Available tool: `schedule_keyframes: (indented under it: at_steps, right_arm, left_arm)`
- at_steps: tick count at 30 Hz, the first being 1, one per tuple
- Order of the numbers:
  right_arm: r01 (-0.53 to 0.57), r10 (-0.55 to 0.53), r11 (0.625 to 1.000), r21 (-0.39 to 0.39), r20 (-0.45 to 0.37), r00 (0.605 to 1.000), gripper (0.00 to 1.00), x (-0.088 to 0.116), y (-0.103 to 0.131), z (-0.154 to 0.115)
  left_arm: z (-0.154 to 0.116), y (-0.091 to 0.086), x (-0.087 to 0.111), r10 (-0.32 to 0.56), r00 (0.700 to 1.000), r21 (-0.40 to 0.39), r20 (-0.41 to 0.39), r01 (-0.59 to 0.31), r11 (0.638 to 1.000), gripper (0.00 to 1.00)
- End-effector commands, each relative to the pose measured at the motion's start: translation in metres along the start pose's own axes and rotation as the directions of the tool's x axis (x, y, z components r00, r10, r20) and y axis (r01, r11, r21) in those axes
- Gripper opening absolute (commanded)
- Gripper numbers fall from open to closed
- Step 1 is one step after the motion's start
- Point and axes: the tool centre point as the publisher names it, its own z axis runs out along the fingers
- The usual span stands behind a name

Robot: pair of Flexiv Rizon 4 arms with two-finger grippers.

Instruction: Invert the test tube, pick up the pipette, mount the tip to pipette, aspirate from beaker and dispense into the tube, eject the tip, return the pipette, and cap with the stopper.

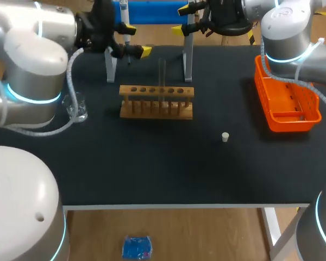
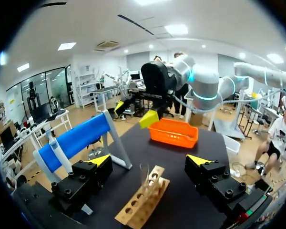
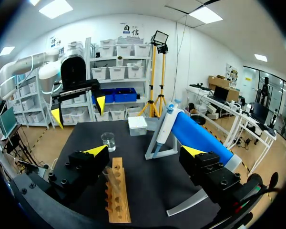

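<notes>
In the wooden rack [image 1: 156,101], one upright test tube [image 1: 162,73].

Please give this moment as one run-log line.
left gripper: open, empty | right gripper: open, empty | test tube: standing in rack | pipette: on stand | stopper: on table

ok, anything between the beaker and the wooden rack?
No. In the head view, the stretch of black table between the beaker and the rack is bare.
</notes>
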Motion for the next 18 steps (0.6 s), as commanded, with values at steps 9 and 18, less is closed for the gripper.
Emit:
schedule_keyframes:
  at_steps: [9, 18]
  right_arm:
    - [0.0, 0.0, 1.0, 0.003, -0.002, 1.0, 1.0, 0.0, 0.0, -0.001]
    - [0.0, 0.0, 1.0, 0.003, -0.002, 1.0, 1.0, 0.0, 0.0, -0.001]
  left_arm:
    - [0.028, 0.056, 0.016, -0.047, 0.994, 0.068, 0.103, 0.04, 0.997, 1.0]
    - [0.037, 0.057, 0.014, -0.033, 0.99, 0.06, 0.136, 0.025, 0.998, 1.0]
